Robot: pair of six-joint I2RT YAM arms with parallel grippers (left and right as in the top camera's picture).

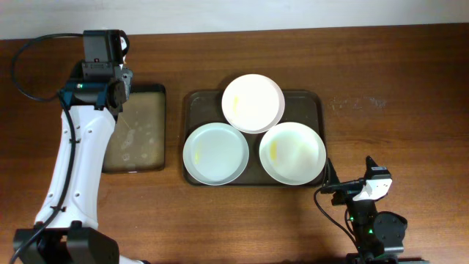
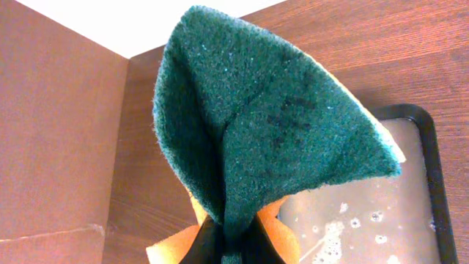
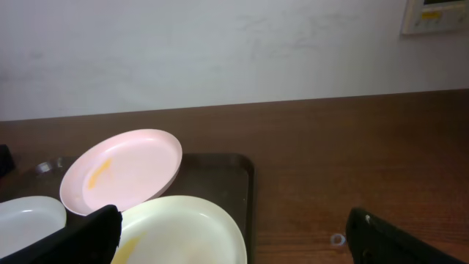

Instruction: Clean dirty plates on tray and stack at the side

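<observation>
Three dirty plates lie on the dark tray point(image 1: 316, 103): one at the back point(image 1: 253, 103), one front left point(image 1: 215, 154), one front right point(image 1: 292, 152). All have faint yellow smears. My left gripper point(image 1: 117, 89) is above the back end of the small black tray point(image 1: 135, 132) and is shut on a folded green and yellow cloth point(image 2: 271, 139). My right gripper point(image 1: 350, 185) is open and empty, just off the tray's front right corner. In the right wrist view point(image 3: 231, 238) the front right plate point(image 3: 183, 231) and the back plate point(image 3: 121, 169) show.
The small black tray holds soapy water with bubbles point(image 2: 359, 213). Bare brown table lies to the right of the big tray point(image 1: 396, 110). A wall stands behind the table point(image 3: 220, 51).
</observation>
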